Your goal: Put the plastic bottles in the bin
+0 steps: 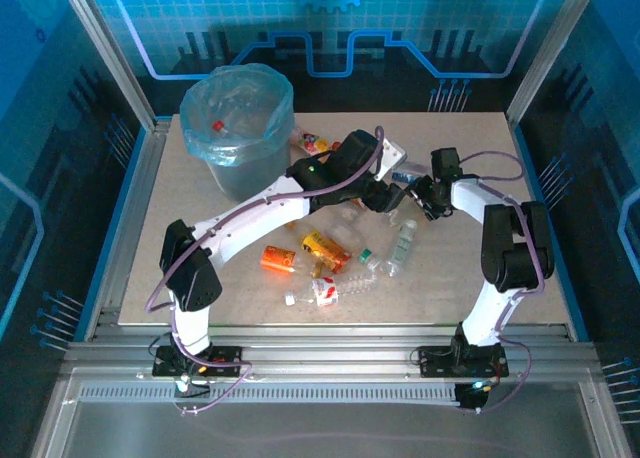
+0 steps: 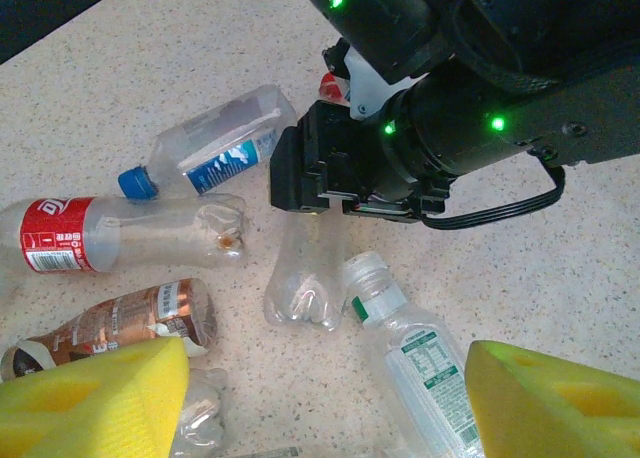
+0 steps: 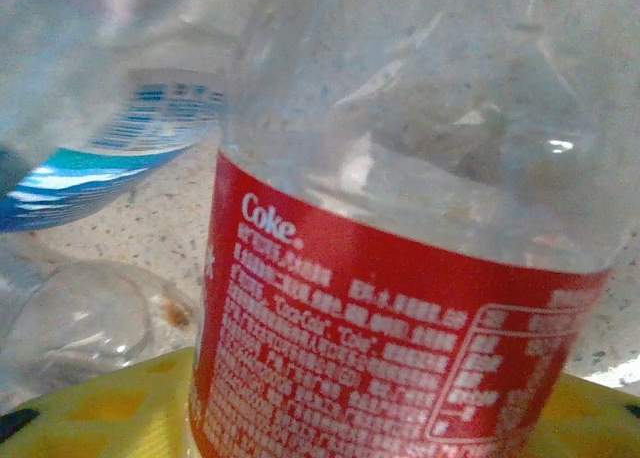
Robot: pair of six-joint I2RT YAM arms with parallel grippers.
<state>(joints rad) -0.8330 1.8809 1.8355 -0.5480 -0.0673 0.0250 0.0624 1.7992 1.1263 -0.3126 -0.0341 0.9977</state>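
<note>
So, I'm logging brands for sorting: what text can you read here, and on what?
"Coke." on the red label of the Coke bottle, right wrist view.
Small print under it: too blurred.
Labels on the red-label bottle, blue-label bottle and green-label bottle, left wrist view: too small to read.

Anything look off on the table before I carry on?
Nothing spilled. The small clear plastic bottles lie scattered on their sides across the speckled table, several crumpled, like the brown-labelled one in the left wrist view. Normal for this job. One red-capped bottle already lies in the round grey bag-lined bin.
</note>
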